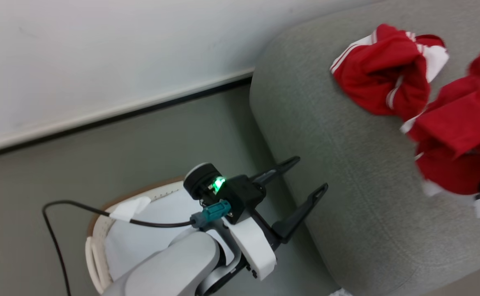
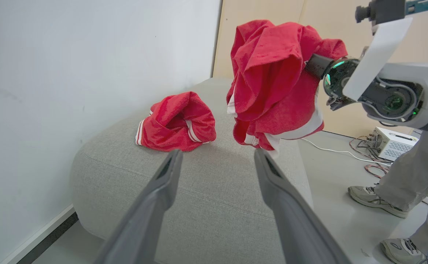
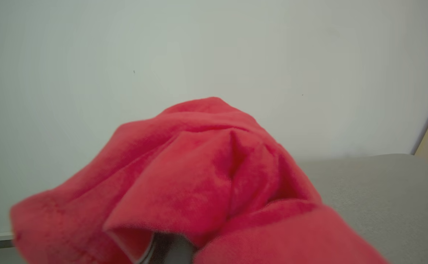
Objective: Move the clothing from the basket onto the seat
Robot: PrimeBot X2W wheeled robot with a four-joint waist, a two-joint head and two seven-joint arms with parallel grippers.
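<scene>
One piece of red clothing (image 1: 381, 78) with white stripes lies crumpled on the grey seat (image 1: 347, 172); it also shows in the left wrist view as clothing (image 2: 177, 123) on the seat (image 2: 206, 205). A second red garment (image 2: 272, 84) hangs above the seat's far side, with my right gripper (image 2: 312, 65) shut on it. The same garment (image 3: 206, 176) drapes over that gripper's fingers (image 3: 170, 251). My left gripper (image 1: 310, 174) is open and holds nothing, hovering by the seat's side edge above the basket (image 1: 96, 246). Only white lining shows in the basket.
A white wall with a dark skirting line (image 1: 112, 111) runs behind the basket and seat. A black cable (image 1: 59, 213) loops over the basket. A person's legs and shoes (image 2: 375, 198) stand on the floor beyond the seat, near a white box (image 2: 391, 141) with wires.
</scene>
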